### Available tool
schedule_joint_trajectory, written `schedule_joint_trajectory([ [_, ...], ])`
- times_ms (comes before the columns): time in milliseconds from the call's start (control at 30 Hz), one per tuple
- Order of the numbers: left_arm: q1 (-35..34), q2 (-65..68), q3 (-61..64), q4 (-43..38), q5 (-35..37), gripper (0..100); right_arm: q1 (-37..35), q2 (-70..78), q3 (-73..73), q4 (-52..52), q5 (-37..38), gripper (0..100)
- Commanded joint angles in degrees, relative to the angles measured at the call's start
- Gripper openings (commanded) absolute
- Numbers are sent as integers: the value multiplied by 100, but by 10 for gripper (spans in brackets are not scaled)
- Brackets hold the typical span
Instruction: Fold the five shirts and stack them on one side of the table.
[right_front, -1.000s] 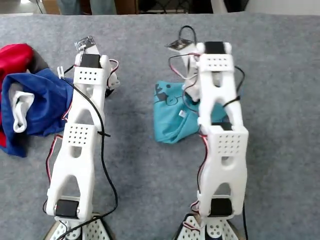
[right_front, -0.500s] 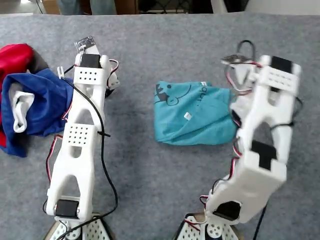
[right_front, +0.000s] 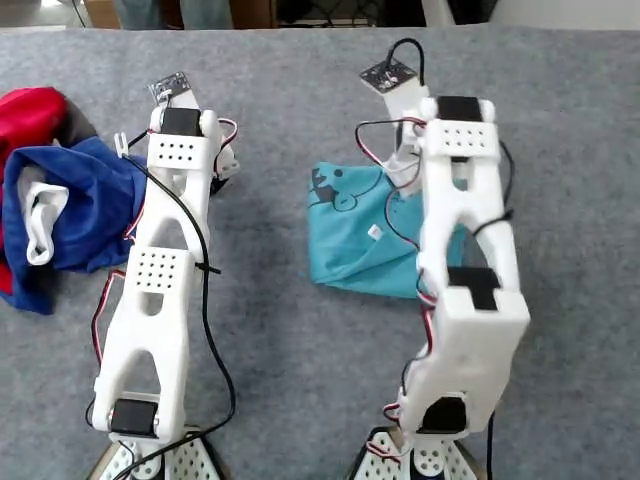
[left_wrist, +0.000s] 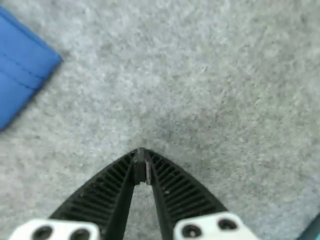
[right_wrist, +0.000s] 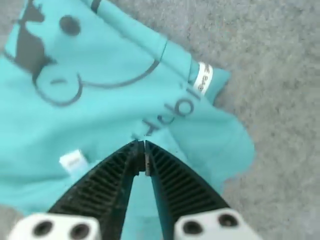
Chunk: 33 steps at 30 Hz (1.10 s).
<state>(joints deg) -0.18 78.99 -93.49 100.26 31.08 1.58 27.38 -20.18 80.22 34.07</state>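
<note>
A teal shirt (right_front: 350, 235) with a dark drawing lies folded in the middle of the grey table, partly under the right arm. My right gripper (right_wrist: 140, 152) is shut just above the teal shirt (right_wrist: 100, 115), its tips over the printed letters, holding nothing. At the left edge lies a blue shirt (right_front: 80, 205) with a white piece on it, over a red shirt (right_front: 28, 112). My left gripper (left_wrist: 140, 165) is shut with nothing in it, over bare grey cloth near a corner of the blue shirt (left_wrist: 20, 85).
The grey table cover (right_front: 560, 150) is bare to the right of the right arm and along the front between the arm bases. Black and red cables hang along both arms. A person's legs stand beyond the table's far edge.
The right arm swung out to the right of the teal shirt, uncovering it, and has now come back over its right half. The left arm has not moved.
</note>
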Motion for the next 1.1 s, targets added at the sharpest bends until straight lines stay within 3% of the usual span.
schedule_joint_trajectory([
  [0, -154, -88, -207, -53, -62, 29, -35, 576, -936, 158, -167, 15],
  [300, -154, -88, -207, -79, -62, 29, 686, 1807, -2237, 2048, 158, 15],
  [400, -154, -88, -207, -79, -62, 29, 1073, 1604, -2202, 2101, 149, 15],
  [867, -171, -88, -207, -88, -62, 29, 2356, -1007, 1657, 2013, 993, 15],
  [1067, -145, -88, -207, -88, -62, 29, 2954, -2176, 2475, 1574, 1327, 15],
])
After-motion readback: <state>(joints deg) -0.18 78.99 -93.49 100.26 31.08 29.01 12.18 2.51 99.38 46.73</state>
